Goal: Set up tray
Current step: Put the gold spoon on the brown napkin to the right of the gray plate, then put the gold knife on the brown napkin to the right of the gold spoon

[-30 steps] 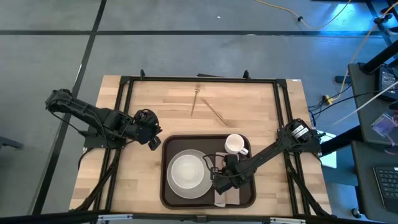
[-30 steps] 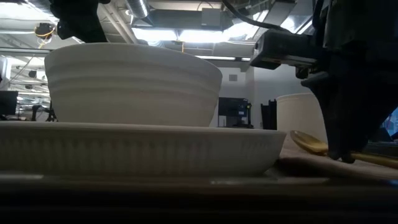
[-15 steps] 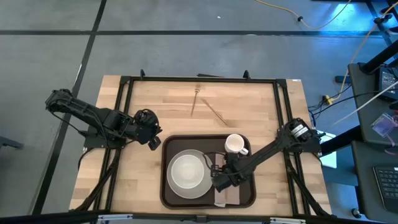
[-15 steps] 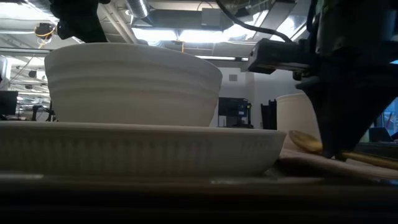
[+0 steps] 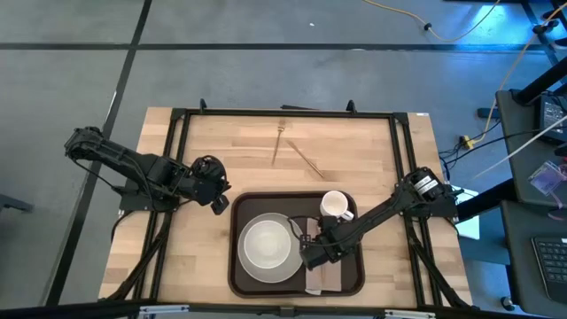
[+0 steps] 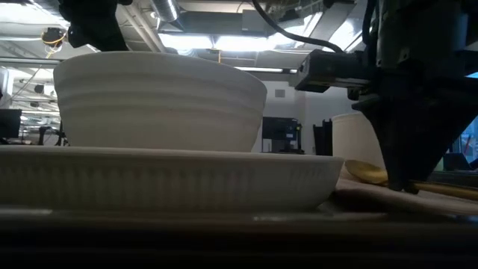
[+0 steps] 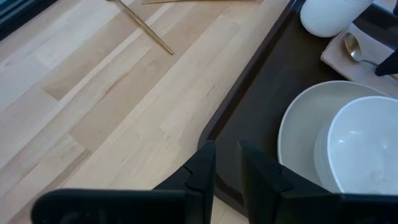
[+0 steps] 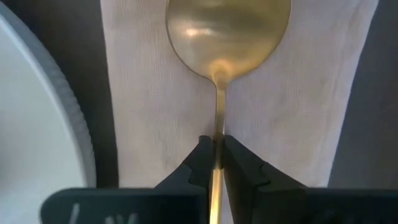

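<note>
The right end effector (image 8: 215, 163) was seen pinching the neck of a gold spoon (image 8: 227, 37) laid on the beige napkin (image 8: 155, 112) inside the tray (image 5: 354, 270), which sat at the near middle of the surface (image 5: 230, 146). If the spoon were dragged on release, the napkin might be bunched or skewed. The left end effector (image 7: 226, 169), nearly pressed together and holding nothing, was kept just beside the tray's corner. Counted: one tray, one plate (image 5: 251, 265), one bowl (image 5: 266, 244), one cup (image 5: 334, 206), one napkin, one spoon, two thin utensils (image 5: 292, 151) outside the tray
</note>
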Available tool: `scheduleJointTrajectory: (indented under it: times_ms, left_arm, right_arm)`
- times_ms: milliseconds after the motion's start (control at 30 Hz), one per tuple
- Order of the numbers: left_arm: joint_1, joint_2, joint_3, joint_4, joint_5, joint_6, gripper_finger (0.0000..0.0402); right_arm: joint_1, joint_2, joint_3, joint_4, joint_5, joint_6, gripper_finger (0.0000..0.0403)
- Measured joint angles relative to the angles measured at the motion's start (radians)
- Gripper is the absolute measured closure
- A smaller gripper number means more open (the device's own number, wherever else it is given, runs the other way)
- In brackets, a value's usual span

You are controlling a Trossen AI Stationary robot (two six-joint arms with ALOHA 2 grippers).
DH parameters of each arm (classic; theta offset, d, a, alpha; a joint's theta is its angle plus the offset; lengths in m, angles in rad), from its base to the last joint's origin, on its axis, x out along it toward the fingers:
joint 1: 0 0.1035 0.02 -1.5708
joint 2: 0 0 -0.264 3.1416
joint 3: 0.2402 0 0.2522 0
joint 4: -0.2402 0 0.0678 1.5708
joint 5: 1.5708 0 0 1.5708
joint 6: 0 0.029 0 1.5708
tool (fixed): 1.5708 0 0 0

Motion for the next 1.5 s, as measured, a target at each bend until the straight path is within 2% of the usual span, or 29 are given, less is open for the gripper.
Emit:
scheduleJointTrajectory:
  times_ms: [867, 1233, 1367, 1500]
  left_arm:
    - [0.0, 0.0, 0.0, 0.0, 0.004, 0.0, 0.0343]
    - [0.0, 0.0, 0.0, 0.0, 0.026, 0.0, 0.0343]
    - [0.0, 0.0, 0.0, 0.0, 0.026, 0.001, 0.0343]
    - [0.0, 0.0, 0.0, 0.0, 0.026, 0.031, 0.0343]
  right_arm:
    - [0.0, 0.0, 0.0, -0.014, 0.001, 0.02, 0.0367]
    - [0.0, 0.0, 0.0, -0.021, 0.001, 0.021, 0.0311]
    - [0.0, 0.001, 0.014, -0.03, 0.001, 0.016, 0.0306]
    - [0.001, 0.0, 0.097, -0.081, 0.001, -0.026, 0.0308]
